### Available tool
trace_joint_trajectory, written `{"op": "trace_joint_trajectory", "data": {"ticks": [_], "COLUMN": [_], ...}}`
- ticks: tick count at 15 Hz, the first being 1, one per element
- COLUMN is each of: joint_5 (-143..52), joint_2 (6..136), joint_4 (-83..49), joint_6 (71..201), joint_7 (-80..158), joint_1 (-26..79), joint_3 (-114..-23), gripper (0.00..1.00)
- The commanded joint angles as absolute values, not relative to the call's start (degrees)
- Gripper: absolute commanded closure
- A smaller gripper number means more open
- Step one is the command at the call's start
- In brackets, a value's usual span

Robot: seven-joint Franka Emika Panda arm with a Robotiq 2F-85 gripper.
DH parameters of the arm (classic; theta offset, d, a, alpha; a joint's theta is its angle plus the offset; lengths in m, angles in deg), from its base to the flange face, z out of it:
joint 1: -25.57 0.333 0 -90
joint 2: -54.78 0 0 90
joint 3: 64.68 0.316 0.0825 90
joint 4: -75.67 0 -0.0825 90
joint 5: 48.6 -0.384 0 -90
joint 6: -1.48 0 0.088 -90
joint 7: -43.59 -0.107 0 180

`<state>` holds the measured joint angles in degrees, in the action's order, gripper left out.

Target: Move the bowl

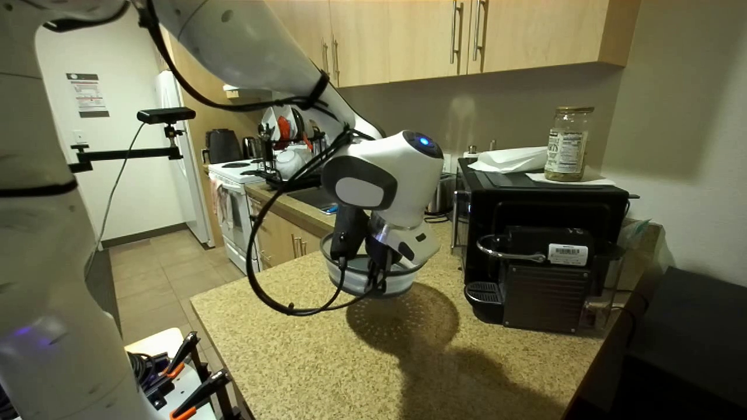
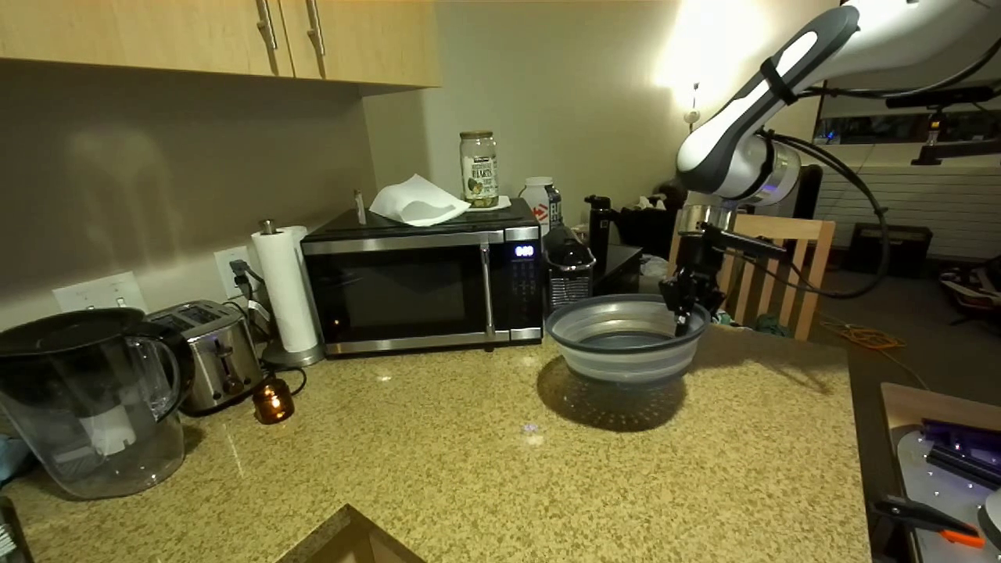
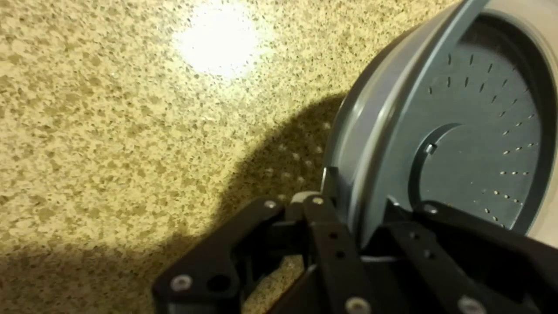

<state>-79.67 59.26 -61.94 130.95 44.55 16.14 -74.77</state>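
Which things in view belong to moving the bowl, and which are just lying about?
Part of the job:
bowl
gripper, closed on the bowl's side

Just lying about:
microwave
coffee machine
toaster
water pitcher
paper towels
jar

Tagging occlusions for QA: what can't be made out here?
Bowl: far side cut off by the wrist view's top and right edges.
Coffee machine: lower part hidden behind the bowl in an exterior view.
Wall notice: text too small to read in an exterior view.
Jar: label's fine print, likewise.
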Motion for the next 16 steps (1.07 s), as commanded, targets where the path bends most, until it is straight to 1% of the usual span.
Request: {"op": "trace_joint_trajectory", "data": {"ticks": [1,9,16], "joint_5": [-80.9,-80.3,-79.2], "joint_2": [56.6,57.9,57.9], "joint_4": [-64.5,-66.8,-72.3], "joint_6": [133.1,135.5,142.5], "joint_7": [41.6,38.6,37.9], "joint_1": [15.0,14.6,14.4], "joint_3": [-75.3,-76.0,-76.2], "gripper": [0.97,0.97,0.97]}}
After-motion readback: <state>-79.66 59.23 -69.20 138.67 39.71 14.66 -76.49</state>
